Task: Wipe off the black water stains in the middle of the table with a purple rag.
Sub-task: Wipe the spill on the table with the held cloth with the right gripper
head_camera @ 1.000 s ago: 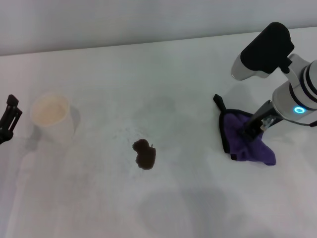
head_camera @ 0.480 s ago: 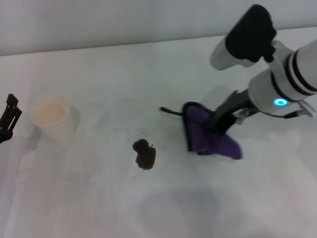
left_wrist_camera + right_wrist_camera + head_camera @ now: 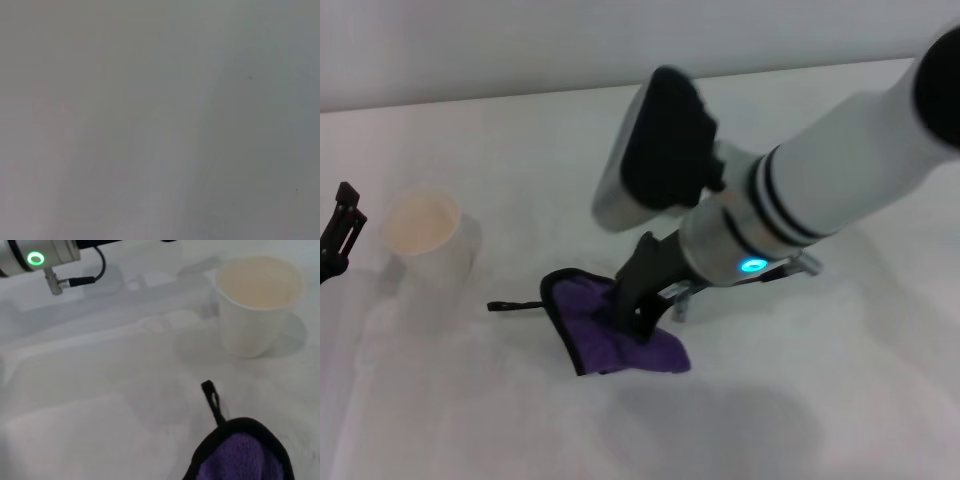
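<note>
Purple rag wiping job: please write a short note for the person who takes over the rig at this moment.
Right gripper: holding the purple rag above the middle of the table; it has carried the rag there from the right side within the last second.
Left gripper: parked at the table's left edge, beside the cream paper cup.
Black water stains: no longer visible; the raised rag hides the blot.
Left: lower the rag, wipe the spot, check that it is clean, and wipe again if needed.

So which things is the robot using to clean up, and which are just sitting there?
Used for the job:
- purple rag
- right pincer holding the rag above the table
- table to be wiped

Just lying about:
- paper cup
- left pincer, parked at the table's edge
</note>
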